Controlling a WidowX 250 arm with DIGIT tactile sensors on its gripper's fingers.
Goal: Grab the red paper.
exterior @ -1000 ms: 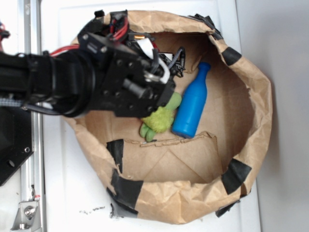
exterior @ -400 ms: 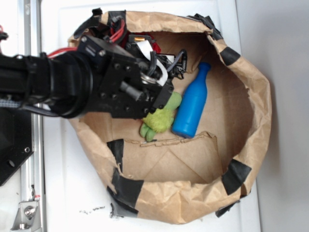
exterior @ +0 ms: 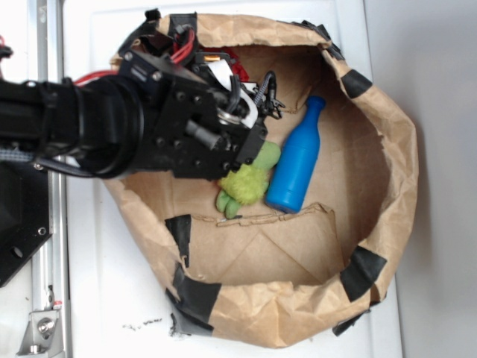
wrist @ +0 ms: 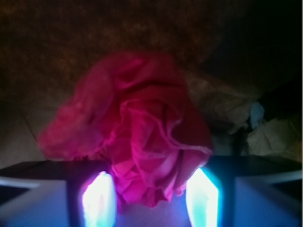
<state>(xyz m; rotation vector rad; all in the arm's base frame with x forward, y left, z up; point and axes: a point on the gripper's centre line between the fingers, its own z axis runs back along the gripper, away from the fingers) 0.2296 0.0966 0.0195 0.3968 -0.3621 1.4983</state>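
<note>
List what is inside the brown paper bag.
Inside the paper bag: a blue bottle, a green plush toy, and the red paper, mostly hidden under the gripper in the exterior view.

No readable text anywhere.

Neither view carries a legible word, label, brand, number or sign: the blue bottle [exterior: 297, 158] has a plain surface, the brown paper bag [exterior: 387, 119] and its black tape patches are unmarked, the black robot arm [exterior: 112, 127] shows no lettering, and the dim, blurred wrist view offers nothing that can be read.
</note>
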